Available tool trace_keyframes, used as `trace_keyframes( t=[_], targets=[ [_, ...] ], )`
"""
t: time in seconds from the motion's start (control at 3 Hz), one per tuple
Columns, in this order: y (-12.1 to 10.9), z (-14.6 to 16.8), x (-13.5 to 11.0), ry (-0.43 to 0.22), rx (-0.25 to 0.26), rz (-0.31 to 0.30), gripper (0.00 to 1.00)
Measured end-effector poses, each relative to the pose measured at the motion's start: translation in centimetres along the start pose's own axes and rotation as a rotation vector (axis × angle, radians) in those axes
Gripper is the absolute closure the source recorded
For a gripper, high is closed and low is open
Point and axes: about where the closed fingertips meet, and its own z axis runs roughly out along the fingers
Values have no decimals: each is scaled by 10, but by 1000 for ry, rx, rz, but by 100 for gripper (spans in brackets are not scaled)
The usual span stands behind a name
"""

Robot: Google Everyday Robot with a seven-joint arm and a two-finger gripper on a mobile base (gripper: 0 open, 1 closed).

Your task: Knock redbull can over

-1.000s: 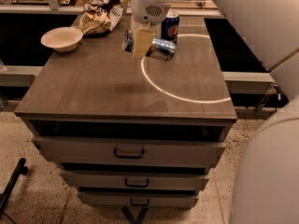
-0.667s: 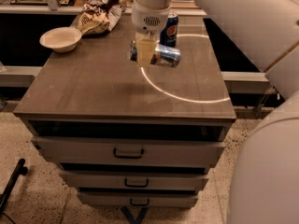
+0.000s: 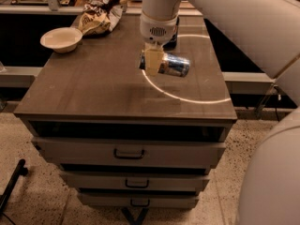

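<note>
The redbull can (image 3: 174, 65), blue and silver, is held on its side in my gripper above the brown table top (image 3: 93, 88), right of centre, with its long axis pointing left-right. My gripper (image 3: 151, 63) hangs down from the white wrist (image 3: 158, 29) and sits right at the can's left end, partly covering it. A dark-blue Pepsi can (image 3: 173, 37) stands upright just behind the wrist, mostly hidden by it.
A white bowl (image 3: 61, 39) sits at the back left, with a crumpled snack bag (image 3: 101, 14) behind it. A bright ring of light (image 3: 187, 100) lies on the table's right half. Drawers with handles (image 3: 128, 153) are below the front edge. My white arm fills the upper right.
My gripper has moved toward the table's front and slightly right. The held can has shifted the same way with it. Bowl, bag and Pepsi can have not moved.
</note>
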Motion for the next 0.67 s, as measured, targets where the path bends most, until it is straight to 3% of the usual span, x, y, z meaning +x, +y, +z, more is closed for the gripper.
trace_keyframes(
  t=[0.67],
  targets=[
    [-4, 31, 6, 5, -50, 4, 100]
  ],
)
